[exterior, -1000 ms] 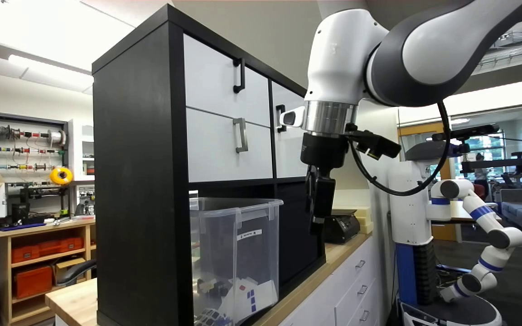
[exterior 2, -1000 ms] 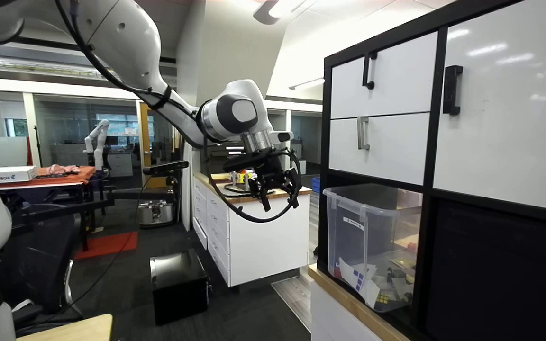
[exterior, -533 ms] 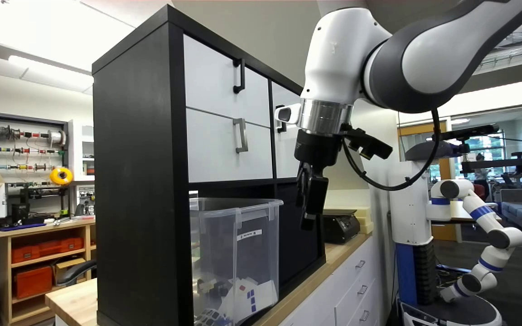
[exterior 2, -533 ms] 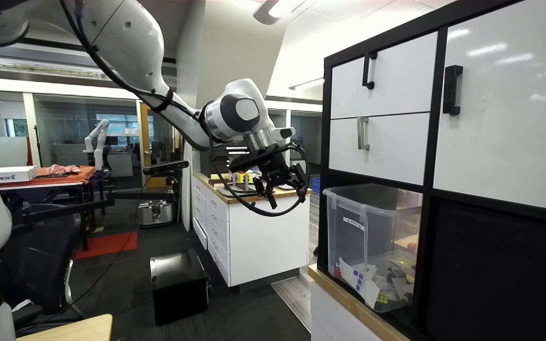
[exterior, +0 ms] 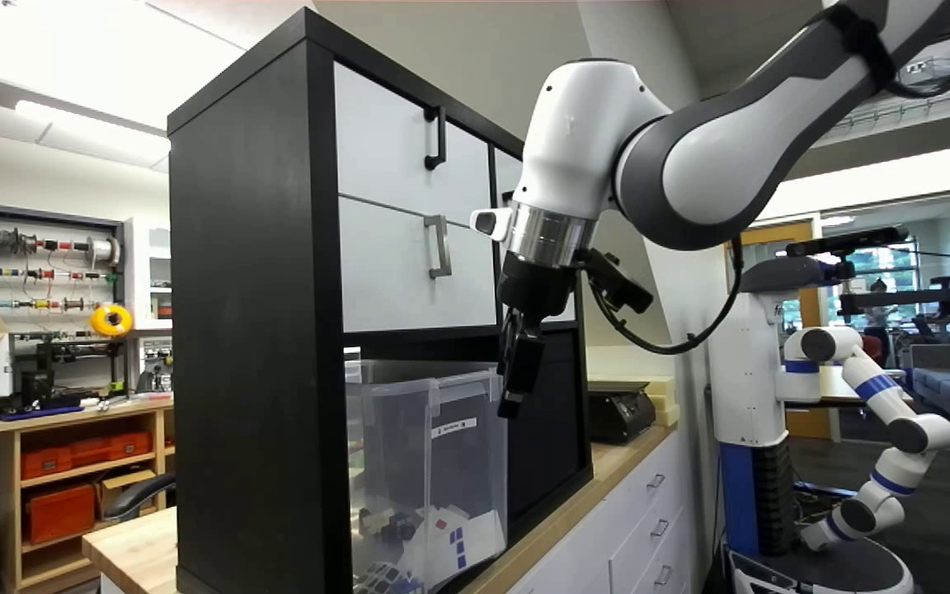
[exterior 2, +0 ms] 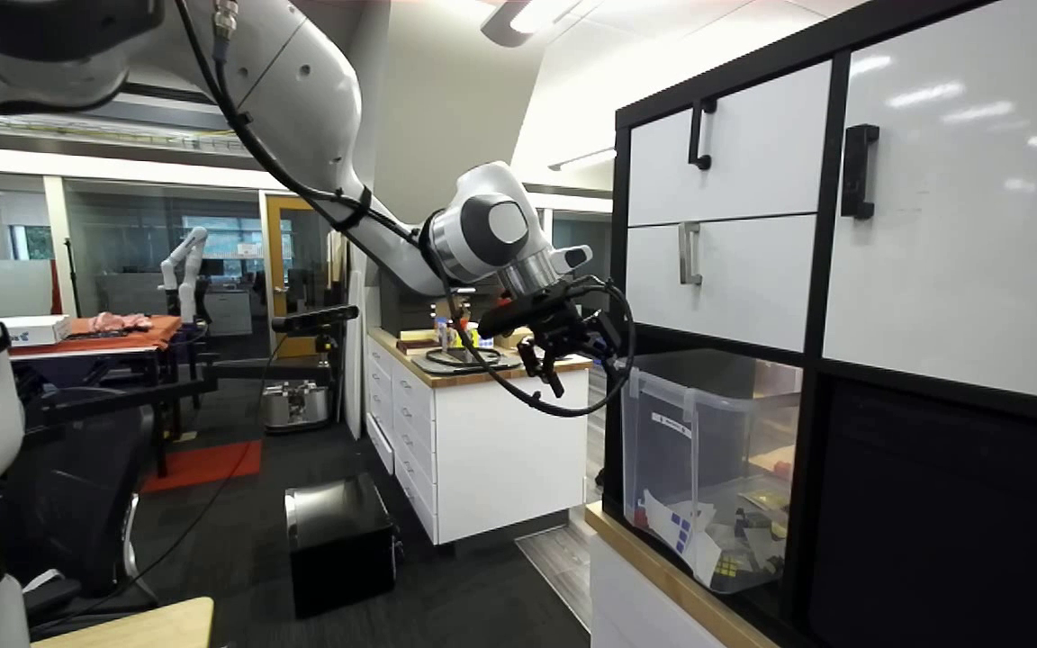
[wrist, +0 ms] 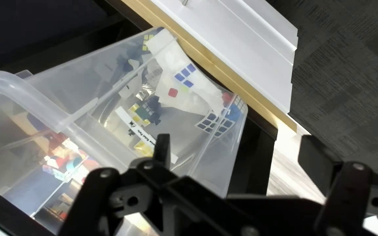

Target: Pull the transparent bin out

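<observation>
A: Starting where, in an exterior view?

B: At far left, with the arm (exterior 2: 293, 108) hung across the top and a black cable (exterior 2: 257, 151) strapped along it. Then past a dark office chair (exterior 2: 77, 495) to a red mat (exterior 2: 203, 463) and a glossy black box (exterior 2: 338, 540), both down on the floor.

A: And after those?

B: On to a white drawer unit (exterior 2: 509, 459) with a wooden top, partly hidden behind the hand (exterior 2: 588, 382).

A: Gripping anything?

B: Holding nothing. Spread wide in the wrist view, with fingers (wrist: 161, 150) far apart. Poised in front of the transparent bin (exterior 2: 676, 463), near its upper part, in both exterior views; cannot tell whether touching.

A: And the bin, set where?

B: Upright in a lower compartment of the black cabinet (exterior 2: 818, 306), directly under two white drawer fronts (exterior 2: 725, 148) and above the wood-edged counter (exterior 2: 662, 571). Marked in front with a white label (exterior 2: 671, 423). Showing, through clear walls, loose small items and a white sheet (exterior 2: 685, 535) with blue squares.

A: Ending with what, at right?

B: With a large white front (exterior 2: 960, 234), fitted with a black handle (exterior 2: 859, 171), over a dark compartment (exterior 2: 951, 522).
</observation>
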Controlling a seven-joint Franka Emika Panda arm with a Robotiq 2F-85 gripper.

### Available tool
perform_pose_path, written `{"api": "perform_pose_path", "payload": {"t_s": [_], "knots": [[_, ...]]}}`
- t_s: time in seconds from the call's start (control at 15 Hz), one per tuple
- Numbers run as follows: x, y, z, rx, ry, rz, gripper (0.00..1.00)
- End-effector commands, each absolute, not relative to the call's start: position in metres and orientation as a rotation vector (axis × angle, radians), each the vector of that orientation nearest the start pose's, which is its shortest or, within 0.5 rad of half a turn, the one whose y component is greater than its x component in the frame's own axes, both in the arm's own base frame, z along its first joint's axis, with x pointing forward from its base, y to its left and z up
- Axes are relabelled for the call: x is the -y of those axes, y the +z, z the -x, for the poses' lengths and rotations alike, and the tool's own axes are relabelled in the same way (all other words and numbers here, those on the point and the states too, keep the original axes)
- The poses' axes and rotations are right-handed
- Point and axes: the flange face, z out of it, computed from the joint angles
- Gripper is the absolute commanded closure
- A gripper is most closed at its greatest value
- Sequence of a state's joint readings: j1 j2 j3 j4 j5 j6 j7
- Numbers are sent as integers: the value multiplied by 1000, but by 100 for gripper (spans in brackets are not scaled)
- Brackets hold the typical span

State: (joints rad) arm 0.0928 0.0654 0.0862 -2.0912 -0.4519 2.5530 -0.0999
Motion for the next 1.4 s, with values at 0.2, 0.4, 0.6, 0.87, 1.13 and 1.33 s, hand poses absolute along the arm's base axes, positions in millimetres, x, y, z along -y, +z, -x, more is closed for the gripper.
{"api": "perform_pose_path", "payload": {"t_s": [0.2,0.4,0.6,0.87,1.13,1.33], "knots": [[-99,437,-618,1075,-854,3173,0],[-96,441,-627,1151,-926,3127,0],[-92,446,-632,1286,-995,3081,0],[-87,447,-636,1474,-1053,3010,0],[-83,436,-641,1603,-1063,2954,0],[-82,426,-644,1671,-1070,2918,0]]}}
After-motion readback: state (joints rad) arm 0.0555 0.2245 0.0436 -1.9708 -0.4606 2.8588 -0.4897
